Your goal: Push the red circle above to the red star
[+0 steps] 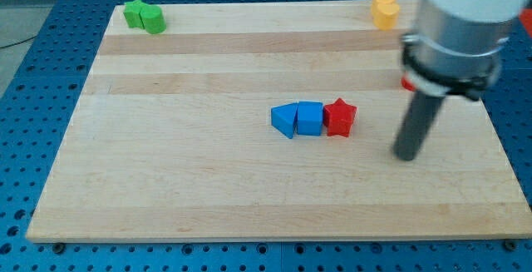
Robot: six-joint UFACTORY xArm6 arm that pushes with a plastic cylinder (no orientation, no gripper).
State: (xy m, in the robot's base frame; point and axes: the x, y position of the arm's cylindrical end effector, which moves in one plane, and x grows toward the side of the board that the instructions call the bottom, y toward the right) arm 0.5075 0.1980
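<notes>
My tip (406,155) is resting on the wooden board (208,180), well right of the red star (339,117), which is touching a blue cube (310,118) beside a blue triangle (284,121). A red sliver (407,82), possibly the red circle, is peeking from behind my arm. No gripper is showing.

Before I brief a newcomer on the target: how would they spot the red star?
Start at the wooden board and find the short row of three touching blocks near its middle. The red star ends that row on the view's right, beside the blue cube; it alone is red there.
</notes>
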